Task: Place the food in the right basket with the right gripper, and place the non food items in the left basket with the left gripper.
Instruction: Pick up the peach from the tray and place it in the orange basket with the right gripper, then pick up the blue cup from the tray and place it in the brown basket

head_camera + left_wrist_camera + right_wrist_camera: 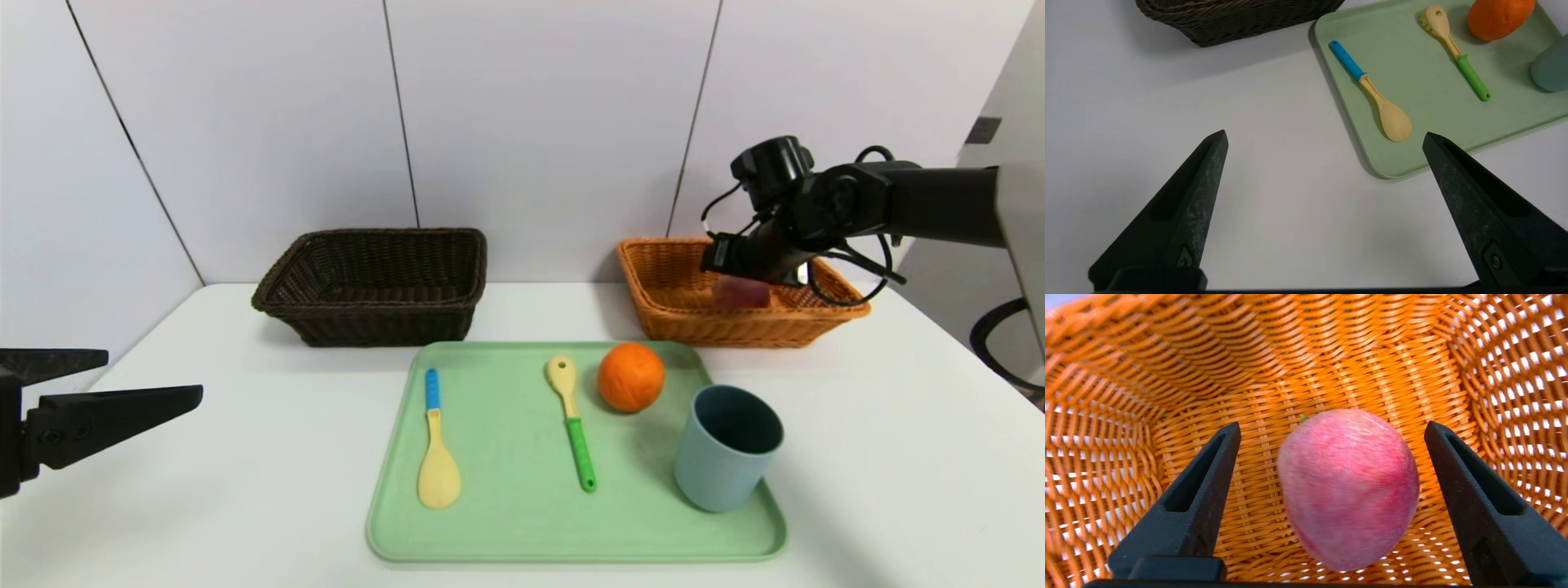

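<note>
White table [245, 490], pale wall panels behind. Left gripper [1325, 139] parked off the tray's [506, 523] left edge, jaws spread wide, nothing held. Dark left basket [375, 286] sits beyond it. Right gripper [1331, 426] inside the right basket [1331, 355], fingers [1204, 486] parted; peach [1349, 486] between them, touching neither.

Head view: from above and behind, facing forward and down over the white table [898, 457], both baskets and the green tray [522, 523] in frame. Left wrist view: low over the table, looking out between the open left claw [1325, 139] toward the tray [1412, 134], shared with the head view. Right wrist view: very close, inside the tan basket [1331, 355], peach [1348, 486] between the spread right claw [1332, 428]
</note>
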{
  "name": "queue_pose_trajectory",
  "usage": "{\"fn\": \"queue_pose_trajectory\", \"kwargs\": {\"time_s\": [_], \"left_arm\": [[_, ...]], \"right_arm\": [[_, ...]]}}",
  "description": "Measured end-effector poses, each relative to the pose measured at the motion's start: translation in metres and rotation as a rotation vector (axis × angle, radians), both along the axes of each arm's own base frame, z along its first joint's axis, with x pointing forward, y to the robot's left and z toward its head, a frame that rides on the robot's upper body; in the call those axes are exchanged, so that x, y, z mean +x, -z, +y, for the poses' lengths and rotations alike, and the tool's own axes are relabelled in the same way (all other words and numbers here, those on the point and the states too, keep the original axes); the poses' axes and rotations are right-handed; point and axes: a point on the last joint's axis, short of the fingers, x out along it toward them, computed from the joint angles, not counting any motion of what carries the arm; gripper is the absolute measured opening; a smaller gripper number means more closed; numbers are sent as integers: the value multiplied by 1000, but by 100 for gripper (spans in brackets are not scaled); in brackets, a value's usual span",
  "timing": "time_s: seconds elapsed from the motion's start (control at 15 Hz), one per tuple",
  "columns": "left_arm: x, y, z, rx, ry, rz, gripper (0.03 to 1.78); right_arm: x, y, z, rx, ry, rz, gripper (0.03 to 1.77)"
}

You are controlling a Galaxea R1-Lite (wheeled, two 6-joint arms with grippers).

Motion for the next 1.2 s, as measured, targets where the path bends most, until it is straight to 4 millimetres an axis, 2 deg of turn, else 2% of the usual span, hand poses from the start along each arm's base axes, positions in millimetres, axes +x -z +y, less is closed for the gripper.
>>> {"fn": "queue_pose_trajectory", "kwargs": {"time_s": [0.33,0.67,0.93,1.07,1.2], "left_arm": [[0,-9,-1,-23,31,-99,169],[-1,-5,-23,-127,318,-27,169],[23,2,-46,-149,457,35,169],[41,9,-63,-117,449,56,169],[57,17,-80,-70,409,58,169]], "right_arm": [[-19,-31,-2,-34,-28,-38,164],[-55,-90,-6,-33,-62,-180,167],[-97,-141,-10,-68,-123,-301,169],[-125,-163,-14,-55,-158,-354,169],[-156,-177,-20,-60,-193,-374,169]]}}
